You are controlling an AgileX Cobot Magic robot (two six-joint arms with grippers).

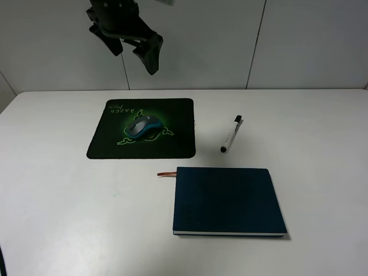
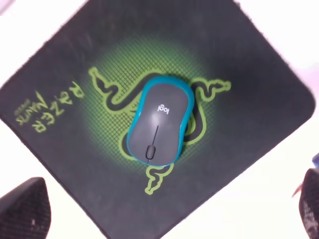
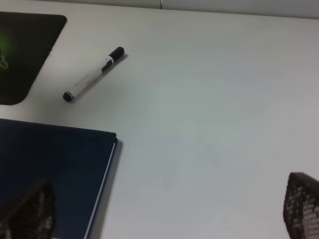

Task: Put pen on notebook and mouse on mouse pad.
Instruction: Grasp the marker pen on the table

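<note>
The grey and teal mouse point(image 1: 142, 126) point(image 2: 159, 119) lies on the green logo in the middle of the black mouse pad point(image 1: 103, 144) point(image 2: 249, 74). High above the pad, my left gripper point(image 1: 133, 52) point(image 2: 167, 211) hangs open and empty. The white pen point(image 1: 231, 134) point(image 3: 93, 74) with its black cap rests on the bare table between the pad and the dark navy notebook point(image 1: 227, 200) point(image 3: 50, 169). My right gripper point(image 3: 164, 209) is open above the notebook's right edge and the table beside it, holding nothing; it does not show in the exterior view.
The white table point(image 1: 322, 132) runs to a light wall panel at the back. A reddish ribbon bookmark point(image 1: 167, 173) sticks out of the notebook's far left corner. A corner of the mouse pad point(image 3: 25, 50) shows in the right wrist view.
</note>
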